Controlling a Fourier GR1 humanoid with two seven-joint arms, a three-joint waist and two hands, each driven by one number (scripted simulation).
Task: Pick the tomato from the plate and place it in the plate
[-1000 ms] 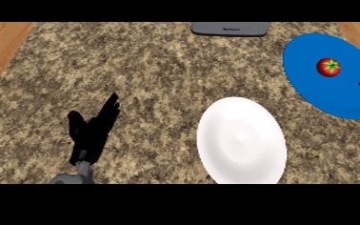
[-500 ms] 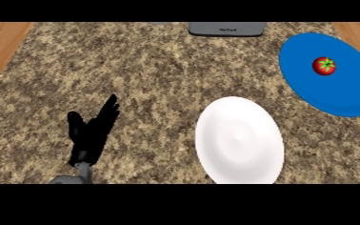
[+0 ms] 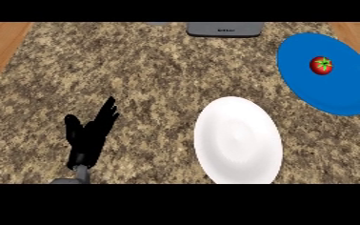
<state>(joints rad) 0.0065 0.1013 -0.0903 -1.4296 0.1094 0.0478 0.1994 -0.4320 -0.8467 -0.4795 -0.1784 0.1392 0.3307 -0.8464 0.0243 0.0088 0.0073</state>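
A red tomato (image 3: 321,65) with a green stem lies on the blue plate (image 3: 309,83) at the right edge of the head view. A white plate (image 3: 238,140) lies bare near the counter's front, left of and below the blue one. My left hand (image 3: 87,137) rests open at the lower left, fingers pointing up, far from both plates. The right hand does not show.
A grey appliance (image 3: 225,29) stands at the back of the speckled stone counter (image 3: 141,76). Wooden strips show at the counter's far left and upper right corners.
The whole view has slid slightly left, so both plates and the tomato sit a little further left. The left hand keeps its pose.
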